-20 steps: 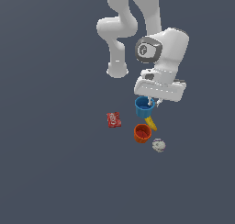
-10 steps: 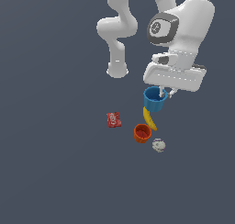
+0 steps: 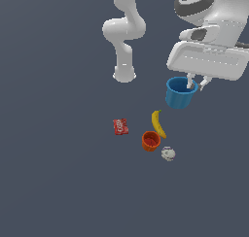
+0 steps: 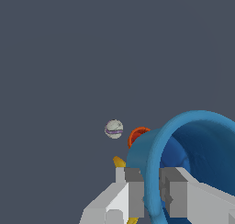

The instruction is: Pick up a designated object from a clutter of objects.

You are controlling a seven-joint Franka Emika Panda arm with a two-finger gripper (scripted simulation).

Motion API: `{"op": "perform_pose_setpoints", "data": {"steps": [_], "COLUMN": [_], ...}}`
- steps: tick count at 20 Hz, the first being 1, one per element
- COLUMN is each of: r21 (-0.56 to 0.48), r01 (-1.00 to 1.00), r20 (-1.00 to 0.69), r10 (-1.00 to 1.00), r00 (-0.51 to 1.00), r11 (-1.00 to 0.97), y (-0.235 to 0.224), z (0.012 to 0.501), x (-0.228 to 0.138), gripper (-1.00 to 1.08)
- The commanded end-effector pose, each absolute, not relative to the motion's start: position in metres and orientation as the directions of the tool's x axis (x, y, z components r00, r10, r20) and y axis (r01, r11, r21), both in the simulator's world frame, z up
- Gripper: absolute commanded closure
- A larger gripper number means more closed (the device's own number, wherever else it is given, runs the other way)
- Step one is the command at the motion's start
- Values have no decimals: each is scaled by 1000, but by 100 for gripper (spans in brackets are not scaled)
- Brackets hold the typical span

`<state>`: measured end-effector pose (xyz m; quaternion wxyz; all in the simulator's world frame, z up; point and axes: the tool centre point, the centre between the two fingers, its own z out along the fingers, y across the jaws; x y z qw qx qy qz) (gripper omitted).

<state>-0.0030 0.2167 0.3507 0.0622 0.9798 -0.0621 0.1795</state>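
Observation:
The designated object, a bright blue round cup, hangs in the air above the floor, held by its rim. My gripper is shut on that rim, one finger inside the cup and one outside, as the wrist view shows at the cup and gripper. Below it the rest of the clutter lies on the floor: a yellow banana, an orange-red cup, a whitish lump and a flat red packet. The wrist view also catches the lump and orange-red cup.
The arm's white base stands on the dark grey floor behind the clutter, toward the exterior view's left of the lifted cup.
The gripper has risen and shifted toward the exterior view's right, carrying the blue cup up from beside the banana. The other items have stayed in place.

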Motion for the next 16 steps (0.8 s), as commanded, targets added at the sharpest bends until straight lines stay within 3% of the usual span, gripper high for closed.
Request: {"op": "perform_pose_setpoints", "data": {"steps": [1, 16], "r21": [100, 104], "r01": [-146, -150], "r20": [362, 367], "r10": [-100, -102], "r00": [927, 925], "r11": [-984, -983], "y": [222, 234], "z": [369, 409], "x": [2, 16], "gripper": [108, 108]}}
